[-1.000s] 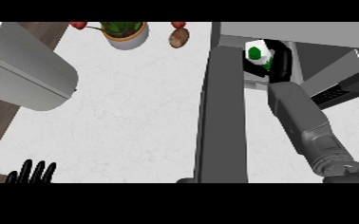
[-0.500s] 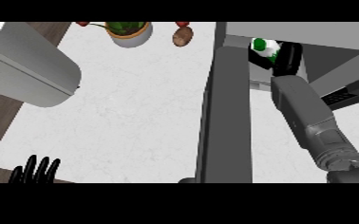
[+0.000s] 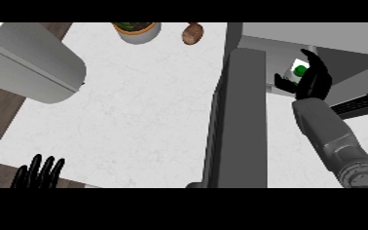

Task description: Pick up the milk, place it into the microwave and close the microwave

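The milk [image 3: 299,70], a small white carton with a green cap, is inside the open microwave [image 3: 345,39] at the right. My right hand [image 3: 315,80] reaches into the cavity, with its fingers arched over the carton and its thumb on the near side, and it is open around the milk. The carton's lower part is hidden by the hand. The microwave's dark grey door [image 3: 238,117] stands open and runs down the middle of the view, left of my right forearm. My left hand [image 3: 39,171] rests open at the lower left edge, fingers up.
A potted green plant [image 3: 137,31] and a brown rounded object [image 3: 192,33] stand at the counter's back edge. A large grey rounded appliance [image 3: 39,68] takes up the left side. White counter [image 3: 144,117] lies between it and the door.
My right hand has carried the milk to the right and a little nearer within the microwave cavity. My left hand has stayed at the lower left edge.
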You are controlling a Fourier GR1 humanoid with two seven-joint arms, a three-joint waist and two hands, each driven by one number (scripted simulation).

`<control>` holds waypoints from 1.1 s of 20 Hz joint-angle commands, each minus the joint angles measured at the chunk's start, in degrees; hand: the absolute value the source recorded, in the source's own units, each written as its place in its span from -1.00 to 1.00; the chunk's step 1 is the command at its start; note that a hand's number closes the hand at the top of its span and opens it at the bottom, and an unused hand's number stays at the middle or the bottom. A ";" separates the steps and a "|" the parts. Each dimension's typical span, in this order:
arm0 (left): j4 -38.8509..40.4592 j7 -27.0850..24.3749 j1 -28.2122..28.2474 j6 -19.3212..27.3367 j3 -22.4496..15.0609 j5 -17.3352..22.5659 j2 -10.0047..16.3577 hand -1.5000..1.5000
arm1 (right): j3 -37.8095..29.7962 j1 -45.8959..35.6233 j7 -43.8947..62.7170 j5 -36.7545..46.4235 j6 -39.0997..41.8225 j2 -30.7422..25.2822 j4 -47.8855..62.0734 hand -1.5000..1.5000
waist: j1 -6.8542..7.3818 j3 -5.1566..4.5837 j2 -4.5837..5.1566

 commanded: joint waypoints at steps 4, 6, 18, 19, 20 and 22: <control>0.63 1.31 -2.11 0.29 -0.36 -0.80 0.45 -1.00 | 6.40 -5.05 -1.33 6.38 5.63 5.01 0.50 -1.00 | 1.05 0.69 -0.99; 1.90 0.76 -1.98 0.26 0.09 -0.56 0.22 -1.00 | 6.89 -5.27 -1.85 6.85 7.13 5.60 0.59 -1.00 | 0.83 0.66 -0.99; 2.77 0.39 -4.40 1.20 0.69 -1.46 -0.08 -1.00 | 4.78 -7.36 -3.52 4.67 17.96 9.65 -1.58 -1.00 | -1.13 0.75 -1.19; 3.22 -0.02 -3.84 1.87 0.61 -1.32 -1.14 -1.00 | 3.66 -6.72 -4.85 3.53 19.12 10.33 -2.80 -1.00 | -1.66 0.74 -1.55; 3.96 -0.92 -3.79 0.86 1.39 -1.38 -0.13 -1.00 | 2.81 -6.99 -5.07 2.65 20.51 10.26 -3.32 -1.00 | -1.33 0.72 -1.46; 2.71 -0.44 -2.21 0.41 0.49 -0.96 -0.39 -1.00 | 1.37 -5.78 -7.28 1.16 22.54 9.96 -4.53 -1.00 | -1.99 0.76 -1.88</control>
